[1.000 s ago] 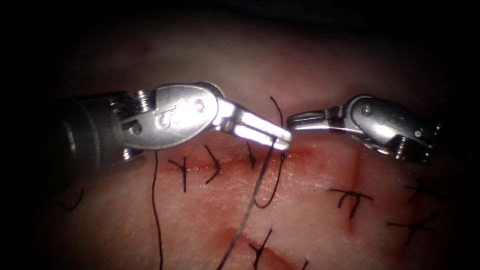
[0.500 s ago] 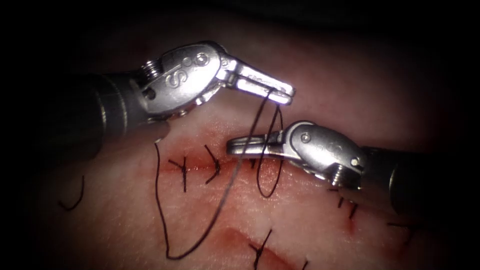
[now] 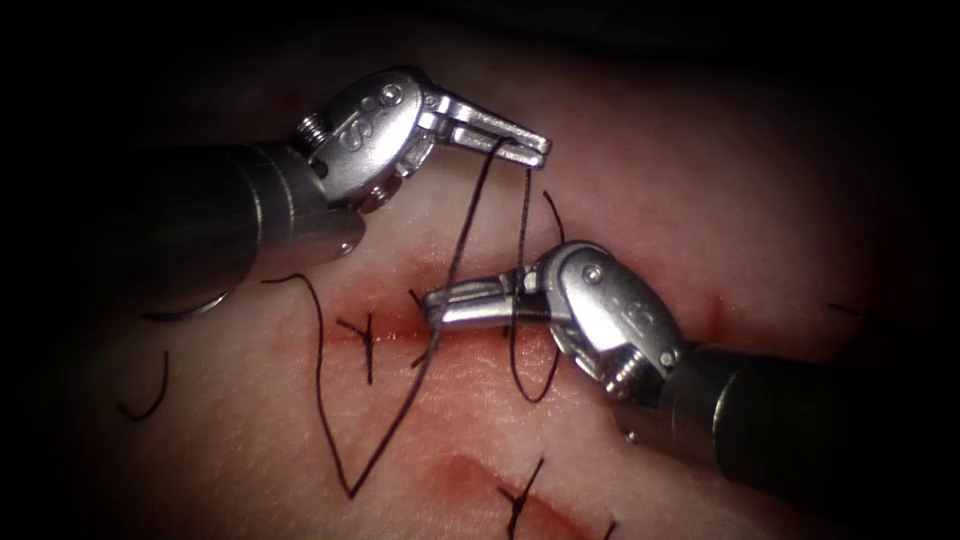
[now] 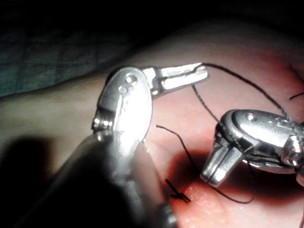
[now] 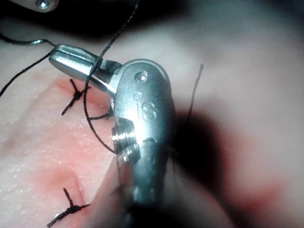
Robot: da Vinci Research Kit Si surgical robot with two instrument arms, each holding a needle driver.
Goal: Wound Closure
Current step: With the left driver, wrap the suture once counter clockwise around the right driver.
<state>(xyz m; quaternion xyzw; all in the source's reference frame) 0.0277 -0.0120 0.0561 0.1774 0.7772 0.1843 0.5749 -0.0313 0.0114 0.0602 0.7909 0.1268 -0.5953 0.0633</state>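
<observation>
While the left tool (image 3: 528,148) hangs above the cut (image 3: 400,330) with its jaws closed on the thread (image 3: 470,225), two dark strands run down from its tip toward the tissue (image 3: 640,170). One strand slants down and left across the cut, bends sharply on the near side of it, then climbs back up toward the left tool's shaft. The other strand drops almost straight to the cut and forms a narrow loop just beneath it. The right tool (image 3: 432,306) lies low over the cut, reaching between these strands with its tip pointing left, and the thread crosses over it close to its hinge. Its jaws look nearly closed, but whether they grip anything cannot be told. In the right wrist view the thread (image 5: 102,57) lies across the right tool (image 5: 59,53) just behind its jaws. In the left wrist view the left tool (image 4: 202,72) pinches the thread (image 4: 228,71) at its tip, with the right tool (image 4: 211,173) beside it. Finished stitches (image 3: 368,340) sit along the cut left of the right tool's tip, and red fluid (image 3: 470,470) stains the tissue below the cut. A curved needle can be made out below the left tool's shaft.
</observation>
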